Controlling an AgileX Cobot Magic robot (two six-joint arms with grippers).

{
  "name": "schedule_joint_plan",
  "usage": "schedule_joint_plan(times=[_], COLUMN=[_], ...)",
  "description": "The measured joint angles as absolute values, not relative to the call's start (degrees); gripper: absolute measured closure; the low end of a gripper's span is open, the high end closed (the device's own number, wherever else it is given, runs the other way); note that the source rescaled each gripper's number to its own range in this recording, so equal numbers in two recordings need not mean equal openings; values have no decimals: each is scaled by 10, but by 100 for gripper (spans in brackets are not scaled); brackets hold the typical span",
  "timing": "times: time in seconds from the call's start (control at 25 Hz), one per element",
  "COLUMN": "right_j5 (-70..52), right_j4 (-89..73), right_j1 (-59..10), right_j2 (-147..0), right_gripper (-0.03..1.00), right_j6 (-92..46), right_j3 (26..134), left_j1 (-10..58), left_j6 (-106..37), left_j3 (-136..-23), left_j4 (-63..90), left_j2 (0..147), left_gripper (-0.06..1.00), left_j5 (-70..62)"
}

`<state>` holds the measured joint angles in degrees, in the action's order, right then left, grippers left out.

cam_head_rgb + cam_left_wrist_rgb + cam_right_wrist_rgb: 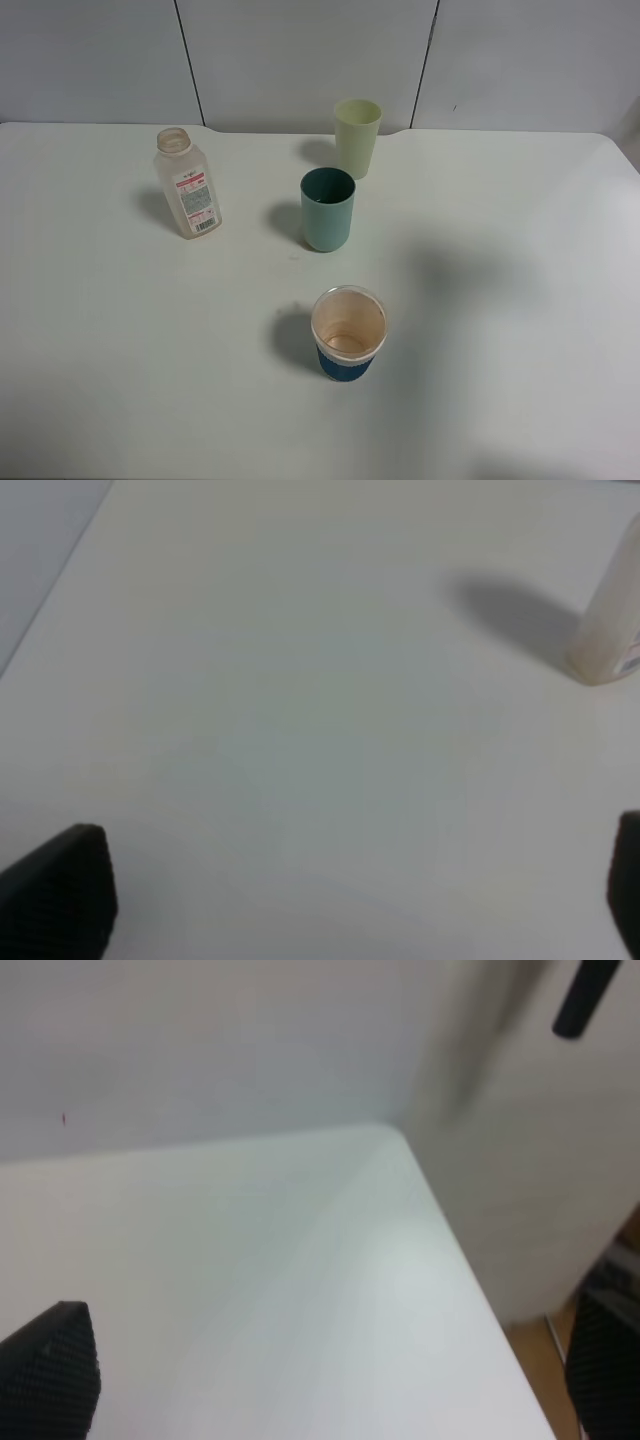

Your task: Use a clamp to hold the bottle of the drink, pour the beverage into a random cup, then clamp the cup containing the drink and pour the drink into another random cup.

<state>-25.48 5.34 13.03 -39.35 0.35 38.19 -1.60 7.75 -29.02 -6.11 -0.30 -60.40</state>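
The clear bottle [187,184] with a white and red label stands capless at the back left of the table; I cannot make out brown liquid in it. Its base shows at the edge of the left wrist view [608,630]. The pale yellow-green tumbler [357,137] stands at the back centre. The teal tumbler [327,208] stands just in front of it. Neither arm shows in the exterior high view. My left gripper [350,900] is open and empty over bare table, well away from the bottle. My right gripper [330,1380] is open and empty near a far table corner [385,1135].
A wide paper cup [348,332] with a blue base and a brownish inside stands in front of the teal tumbler. The white table [520,300] ends at a grey panelled wall [300,60]. Its right edge drops to the floor [545,1360].
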Motion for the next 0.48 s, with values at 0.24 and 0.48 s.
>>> schedule_joint_plan(times=[0.24, 0.48], right_j5=[-405, -464], right_j4=[47, 43], right_j1=[130, 130], right_j2=[-242, -146], right_gripper=[1, 1], right_j6=[-4, -12], right_j3=[380, 380], left_j1=[-16, -16], left_j6=[78, 78], left_j3=[-290, -290], left_j4=[-61, -61], left_j2=[-3, -3], left_gripper=[-6, -6], left_j5=[-604, -604])
